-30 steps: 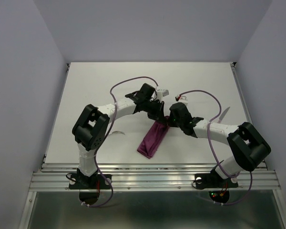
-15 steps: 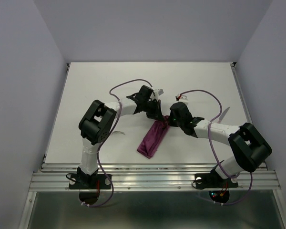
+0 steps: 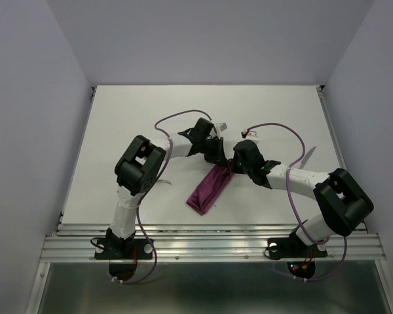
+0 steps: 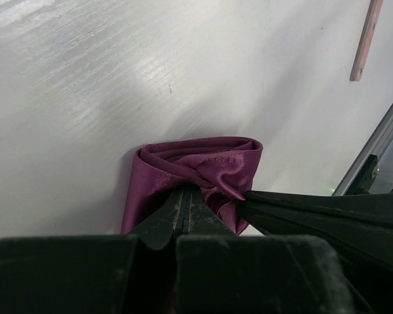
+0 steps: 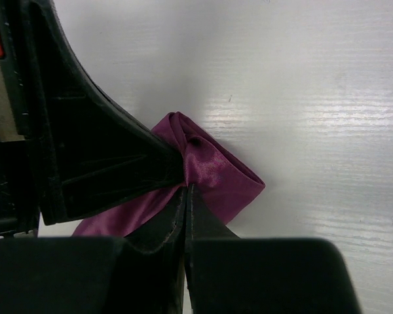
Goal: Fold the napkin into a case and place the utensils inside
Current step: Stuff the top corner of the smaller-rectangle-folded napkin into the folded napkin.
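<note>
- napkin (image 3: 208, 190) lying as narrow folded strip betw. the arms, near end free.
- L gripper (image 4: 183, 191) & R gripper (image 5: 187, 186) both pinching its far end, tips side by side.
- Risk: uneven pull twisting cloth, undoing fold.
- two utensils lying well apart.

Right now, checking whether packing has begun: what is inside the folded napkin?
Only cloth folds show at the end of the napkin; the rest of its inside is covered. Two utensils lie outside it on the table.
</note>
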Robot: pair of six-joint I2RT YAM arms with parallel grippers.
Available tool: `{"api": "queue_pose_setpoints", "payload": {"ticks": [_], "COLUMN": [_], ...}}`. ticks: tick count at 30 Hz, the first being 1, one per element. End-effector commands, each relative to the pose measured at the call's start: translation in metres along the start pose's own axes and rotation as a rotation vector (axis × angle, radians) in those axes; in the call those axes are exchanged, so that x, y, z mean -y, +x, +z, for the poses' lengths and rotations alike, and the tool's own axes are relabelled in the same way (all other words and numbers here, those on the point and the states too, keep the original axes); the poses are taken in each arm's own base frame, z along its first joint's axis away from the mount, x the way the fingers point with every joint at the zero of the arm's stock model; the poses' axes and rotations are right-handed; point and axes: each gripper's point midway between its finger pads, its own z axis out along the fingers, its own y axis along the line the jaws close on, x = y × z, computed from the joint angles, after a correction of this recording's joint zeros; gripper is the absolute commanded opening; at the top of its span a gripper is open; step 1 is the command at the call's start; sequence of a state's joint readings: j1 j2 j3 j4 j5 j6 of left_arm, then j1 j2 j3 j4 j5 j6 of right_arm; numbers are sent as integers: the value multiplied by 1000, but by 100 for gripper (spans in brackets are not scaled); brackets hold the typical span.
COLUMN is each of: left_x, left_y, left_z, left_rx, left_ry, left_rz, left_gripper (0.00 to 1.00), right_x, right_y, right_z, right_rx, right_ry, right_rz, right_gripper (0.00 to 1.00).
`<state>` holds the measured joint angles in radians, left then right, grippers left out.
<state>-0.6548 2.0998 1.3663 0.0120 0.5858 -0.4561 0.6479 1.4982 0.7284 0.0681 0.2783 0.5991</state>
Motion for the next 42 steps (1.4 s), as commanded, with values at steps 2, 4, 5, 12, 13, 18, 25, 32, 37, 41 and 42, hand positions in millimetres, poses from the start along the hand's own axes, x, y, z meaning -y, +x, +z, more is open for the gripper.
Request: {"api": "queue_pose_setpoints", "payload": {"ticks": [2,4,5,12,13,18,25,32,37,41,42], "left_x": [28,33,33,42,44,54,77,80,76,68,63], "left_y": [-2,4,8,14,14,20,7,6,9,14,18], "left_z": [8,10,11,7,7,2,-24,-42,-50,-52,-52], "left_rx": [-13,-26,-33,-38,-40,-66,-29,-19,-23,-33,-40], "left_ry": [88,104,106,159,168,230,245,198,152,117,102], "left_rz": [40,45,45,35,35,16,46,80,94,95,96], "left_gripper": [0,0,0,0,0,0,0,0,0,0,0], "right_x": [-15,-16,-15,-16,-16,-17,-12,-10,-10,-11,-11], "right_y": [-19,-21,-20,-18,-17,-19,-15,-15,-14,-15,-16], "right_z": [-1,0,0,5,5,6,4,1,2,1,1], "right_rx": [53,55,52,44,41,47,43,51,44,49,51], "right_ry": [-41,-40,-40,-39,-37,-37,-27,-24,-28,-30,-29], "right_rz": [27,27,25,20,17,17,21,25,21,21,20], "right_gripper": [1,1,1,1,1,1,1,1,1,1,1]}}
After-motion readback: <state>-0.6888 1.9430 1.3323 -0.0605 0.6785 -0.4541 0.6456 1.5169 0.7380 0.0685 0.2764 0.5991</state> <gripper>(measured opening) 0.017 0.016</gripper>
